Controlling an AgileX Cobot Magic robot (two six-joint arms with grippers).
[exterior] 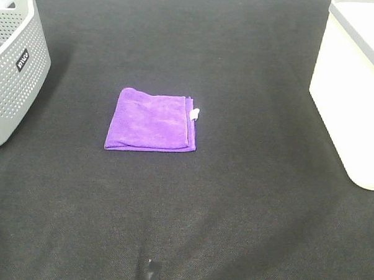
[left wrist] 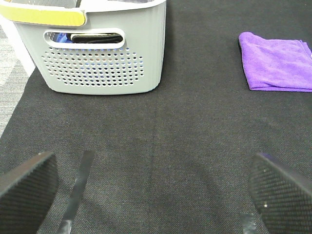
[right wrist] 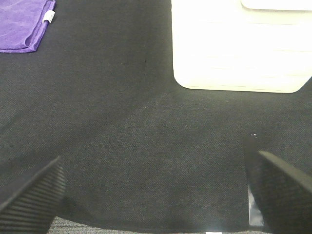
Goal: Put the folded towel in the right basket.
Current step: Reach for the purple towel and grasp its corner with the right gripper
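Note:
A folded purple towel [exterior: 152, 121] with a small white tag lies flat on the black cloth in the middle of the table. It also shows in the left wrist view [left wrist: 276, 62] and at the edge of the right wrist view [right wrist: 24, 24]. The right basket [exterior: 357, 91] is cream white and stands at the right edge; it also shows in the right wrist view [right wrist: 239, 48]. My left gripper [left wrist: 156, 195] is open and empty, well back from the towel. My right gripper [right wrist: 161, 195] is open and empty, short of the white basket. Neither arm shows in the high view.
A grey perforated basket [exterior: 13, 70] stands at the left edge, with dark items inside seen in the left wrist view [left wrist: 102, 53]. The black cloth [exterior: 233, 210] covers the table.

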